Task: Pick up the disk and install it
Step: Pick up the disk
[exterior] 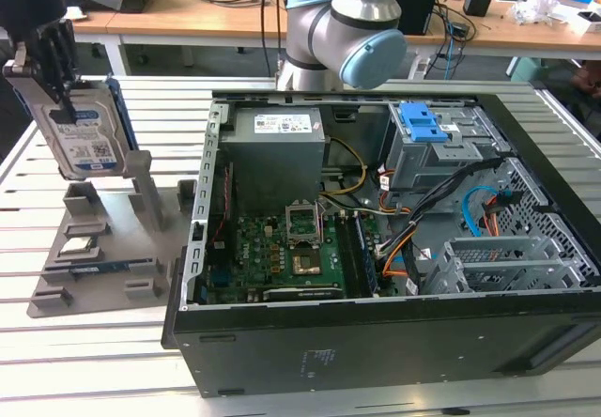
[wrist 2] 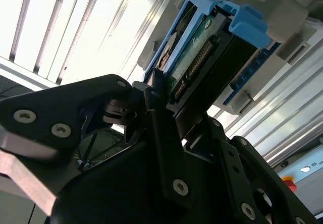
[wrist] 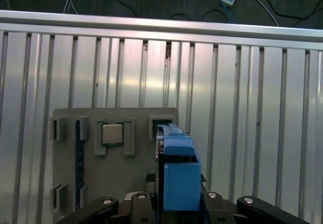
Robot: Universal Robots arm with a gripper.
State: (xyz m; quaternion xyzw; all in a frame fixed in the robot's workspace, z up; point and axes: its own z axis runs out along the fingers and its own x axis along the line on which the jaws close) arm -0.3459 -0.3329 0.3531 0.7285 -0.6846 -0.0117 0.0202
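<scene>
Gripper: the gripper [exterior: 58,84] has its fingers drawn in narrow and clamped on the upper end of the disk [exterior: 92,140]. In the first wrist view the blue carrier [wrist: 176,168] sits between the finger mounts.
Disk: upright at the exterior view's left, over the gray holder stand [exterior: 103,248]. Whether its lower end is clear of the stand's slot cannot be told.
Handling: likely stiff and dense, heavy for its size, and harmed by knocks. The metal faces look smooth, so a firm squeeze seems wise. In the second wrist view the circuit board and connector pins [wrist 2: 194,67] lie bare, so a hold on the carrier frame and metal body, off those pins, seems best.
Stand: also carries a small square processor chip [exterior: 77,245].
Computer case: the open computer case [exterior: 376,332] is well apart from the disk, with a blue ridged latch [exterior: 423,121] on its drive bay.
Table: slatted metal table [exterior: 94,370] under both.
</scene>
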